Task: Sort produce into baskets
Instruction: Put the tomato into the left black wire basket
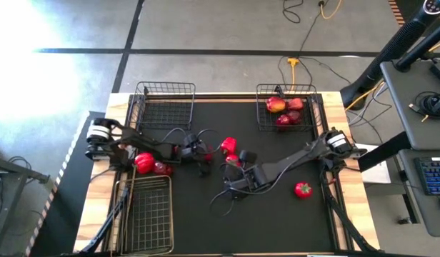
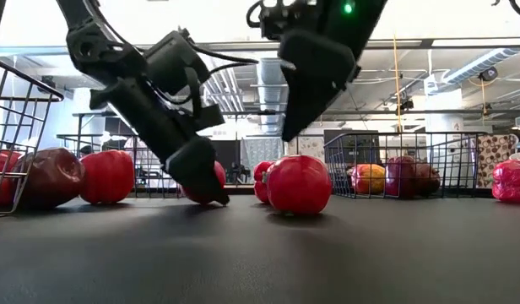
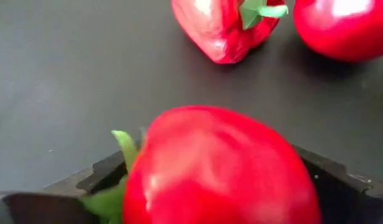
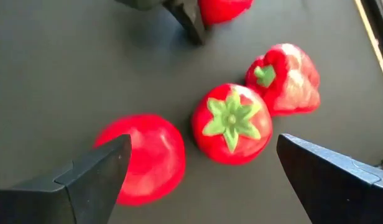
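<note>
The step in hand looks like the pick of the round red tomato with a green leafy top that lies between the fingers of the left gripper, just to 9 o'clock of the mat's middle. Those jaws stand wide on either side of it, but I cannot tell whether they press it yet. To do this well, the fingers should close across the tomato's widest part, keep clear of the green top, and lift straight up before swinging. The empty black wire-mesh basket at 11 o'clock and the longer empty wire basket at 7 o'clock are both close. The left arm reaches in low from 9 o'clock, its wrist pitched steeply down with the fingertips at the mat. The right gripper hangs with jaws wide and empty above a second green-topped tomato and a lumpy red bell pepper, close enough to the left gripper that a straight lift also avoids a knock.
</note>
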Robot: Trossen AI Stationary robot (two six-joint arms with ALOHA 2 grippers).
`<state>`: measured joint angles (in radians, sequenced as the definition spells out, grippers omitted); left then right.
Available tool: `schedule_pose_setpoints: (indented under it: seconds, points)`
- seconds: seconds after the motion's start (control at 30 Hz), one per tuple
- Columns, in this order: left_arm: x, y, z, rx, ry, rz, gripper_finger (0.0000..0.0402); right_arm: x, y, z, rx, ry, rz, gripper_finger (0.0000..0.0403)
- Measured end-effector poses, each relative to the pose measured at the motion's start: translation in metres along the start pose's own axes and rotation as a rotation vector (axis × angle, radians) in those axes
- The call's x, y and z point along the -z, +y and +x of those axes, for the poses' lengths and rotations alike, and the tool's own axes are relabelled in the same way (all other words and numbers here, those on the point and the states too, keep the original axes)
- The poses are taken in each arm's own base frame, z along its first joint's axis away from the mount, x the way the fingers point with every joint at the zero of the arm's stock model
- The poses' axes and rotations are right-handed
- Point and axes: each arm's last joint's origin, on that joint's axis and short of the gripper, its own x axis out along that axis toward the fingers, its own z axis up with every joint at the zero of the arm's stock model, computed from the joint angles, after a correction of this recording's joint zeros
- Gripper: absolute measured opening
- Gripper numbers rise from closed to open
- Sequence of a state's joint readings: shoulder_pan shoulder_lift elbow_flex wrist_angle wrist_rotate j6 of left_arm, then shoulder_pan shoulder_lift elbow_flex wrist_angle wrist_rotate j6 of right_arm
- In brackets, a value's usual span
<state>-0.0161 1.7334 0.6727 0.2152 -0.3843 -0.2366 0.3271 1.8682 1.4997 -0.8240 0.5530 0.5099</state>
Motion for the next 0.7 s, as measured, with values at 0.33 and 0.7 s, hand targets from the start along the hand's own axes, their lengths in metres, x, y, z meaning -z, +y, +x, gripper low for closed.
schedule_pose_setpoints:
  seconds: [0.33, 0.7]
  points:
    - [-0.003, -0.001, 0.000, -0.015, 0.056, -0.008, 0.0265, 0.014, -0.003, 0.012, 0.102, -0.004, -0.025, 0.0393]
    - [-0.039, 0.032, -0.079, -0.081, 0.143, -0.015, 0.0264, 0.008, 0.002, 0.025, 0.123, -0.171, -0.042, 0.0393]
